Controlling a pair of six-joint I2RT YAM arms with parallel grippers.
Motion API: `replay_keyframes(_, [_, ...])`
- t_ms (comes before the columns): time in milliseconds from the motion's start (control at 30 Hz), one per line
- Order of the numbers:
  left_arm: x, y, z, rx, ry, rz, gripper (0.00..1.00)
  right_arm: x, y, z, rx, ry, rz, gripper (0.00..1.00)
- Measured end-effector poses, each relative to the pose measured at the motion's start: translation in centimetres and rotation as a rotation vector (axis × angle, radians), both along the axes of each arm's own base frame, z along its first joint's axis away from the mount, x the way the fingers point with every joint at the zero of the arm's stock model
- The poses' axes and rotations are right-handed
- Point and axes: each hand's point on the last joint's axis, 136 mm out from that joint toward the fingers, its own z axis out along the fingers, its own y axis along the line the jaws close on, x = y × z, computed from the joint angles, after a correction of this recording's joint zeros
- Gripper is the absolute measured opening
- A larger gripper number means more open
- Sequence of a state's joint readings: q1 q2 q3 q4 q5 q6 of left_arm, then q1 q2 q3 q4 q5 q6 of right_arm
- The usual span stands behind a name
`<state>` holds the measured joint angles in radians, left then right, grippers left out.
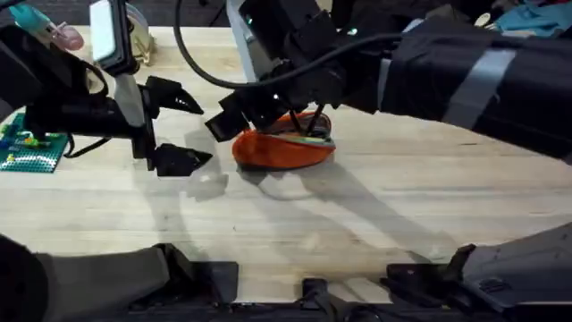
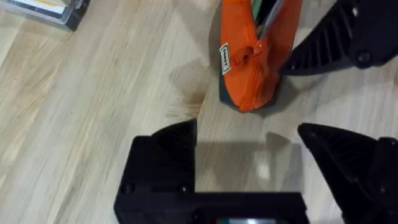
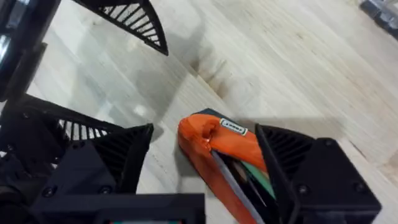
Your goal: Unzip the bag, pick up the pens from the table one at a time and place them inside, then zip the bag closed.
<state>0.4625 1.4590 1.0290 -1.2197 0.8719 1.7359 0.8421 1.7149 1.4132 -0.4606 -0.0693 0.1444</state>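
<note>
Pouch first: the bag [image 1: 284,148] sits near the middle of the worktop [image 1: 375,206], propped on its dark base strip with the zipper side up — and the zip is open, so the mouth gapes. Inside, in my right wrist view, I can see a green pen [image 3: 256,176] lying among darker contents; I judge the loading largely done, though I cannot tell whether another pen waits elsewhere. My right gripper [image 1: 234,114] hangs over the bag's end, fingers spread apart with one of them [image 3: 298,168] close against the fabric and the other [image 3: 112,158] out over bare wood, grasping nothing; that straddle looks meant to steady the pouch or find the pull tab [image 2: 249,53]. My left gripper [image 1: 179,130] waits just beside the bag's closed end, fingers released and wide, pointed at it — placed, I think, to pinch the fabric so the zipper can run without dragging the whole pouch along. A green board [image 1: 31,148] lies at the far left edge.
</note>
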Motion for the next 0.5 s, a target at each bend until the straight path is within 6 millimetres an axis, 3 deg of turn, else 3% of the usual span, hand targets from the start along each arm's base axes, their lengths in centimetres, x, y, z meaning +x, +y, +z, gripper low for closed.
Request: replay_keyframes(500, [0.01, 0.0, 0.0, 0.0, 0.0, 0.0, 0.995, -0.51, -0.56, -0.65, -0.017, 0.048, -0.035, 0.998])
